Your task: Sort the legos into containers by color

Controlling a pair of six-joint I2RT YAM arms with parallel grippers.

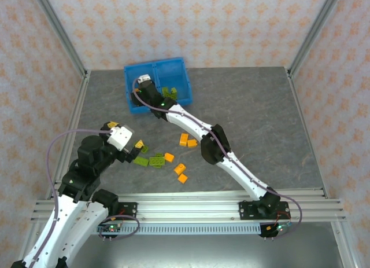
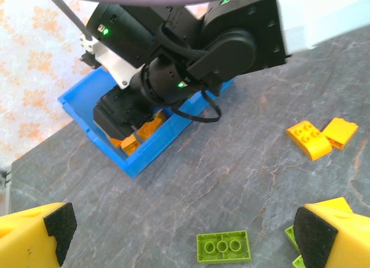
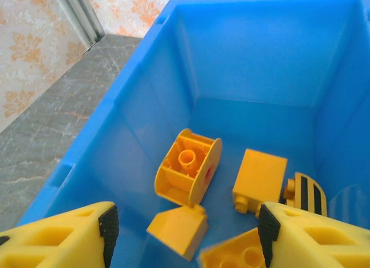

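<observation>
The blue bin [image 1: 157, 71] stands at the back of the table. My right gripper [image 1: 139, 88] hangs open over its left compartment, where several orange legos [image 3: 186, 166] lie on the floor. A blurred orange brick [image 3: 237, 256] sits low between the fingers [image 3: 107, 228], touching neither pad. Green legos [image 1: 169, 92] lie in the right compartment. My left gripper [image 1: 125, 135] is open well above the table, with a flat green brick [image 2: 224, 246] below it and other green legos [image 1: 156, 161] close by. Loose orange legos [image 1: 184, 140] are scattered on the table.
The right arm [image 2: 185, 59] stretches diagonally across the table from front right to the bin [image 2: 133, 158]. Two orange bricks [image 2: 309, 138] lie to the right of the left gripper [image 2: 185, 230]. Metal frame posts stand at the table's corners.
</observation>
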